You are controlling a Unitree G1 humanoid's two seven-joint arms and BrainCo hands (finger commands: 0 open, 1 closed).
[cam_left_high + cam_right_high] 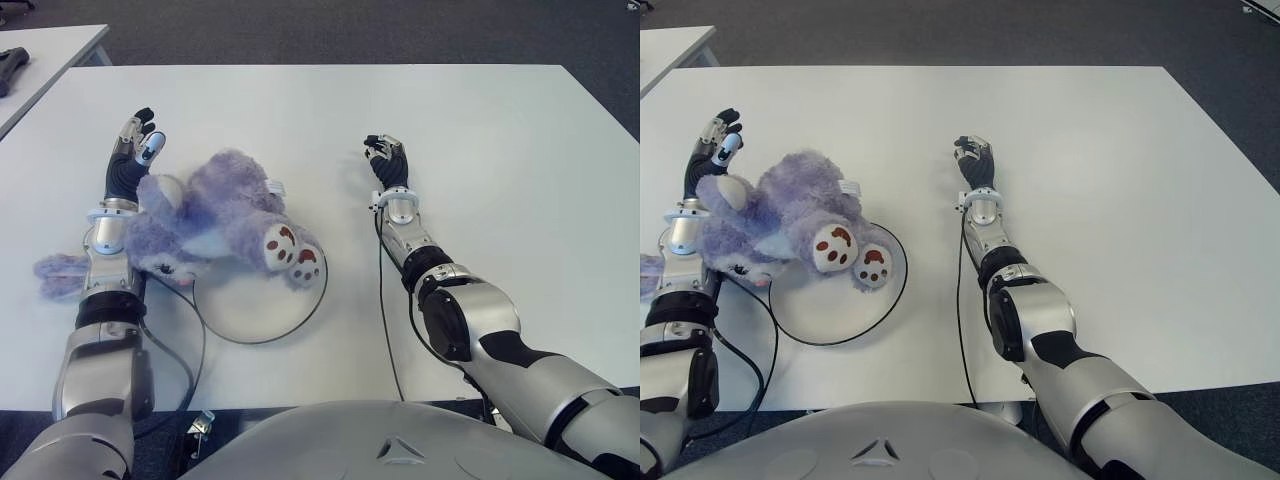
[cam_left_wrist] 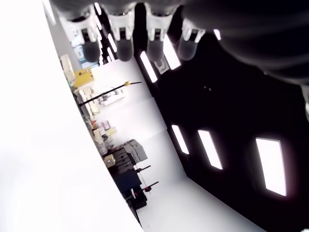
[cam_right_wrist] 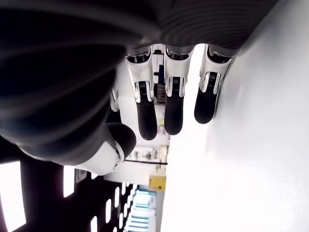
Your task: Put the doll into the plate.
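So the plate (image 1: 262,318), a white one with a dark rim, is seen nearest the robot on the white table (image 1: 480,130), and the purple plush doll (image 1: 215,222) is lying mostly across its far-left edge, only the feet with the red paw pads reaching over the dish and the head and an ear spilling off to the left. Its long axis runs left to right, tipped a bit toward the robot at the feet end, and the left hand (image 1: 130,160) is shown just beside the doll's far-left side with fingers spread and nothing gripped, so it's clearly the nearer one for a nudge rightward. The right hand (image 1: 388,162) is parked well off to the right, fingers loosely relaxed and empty, and only a small white tag on the doll can be made out, with no writing readable.
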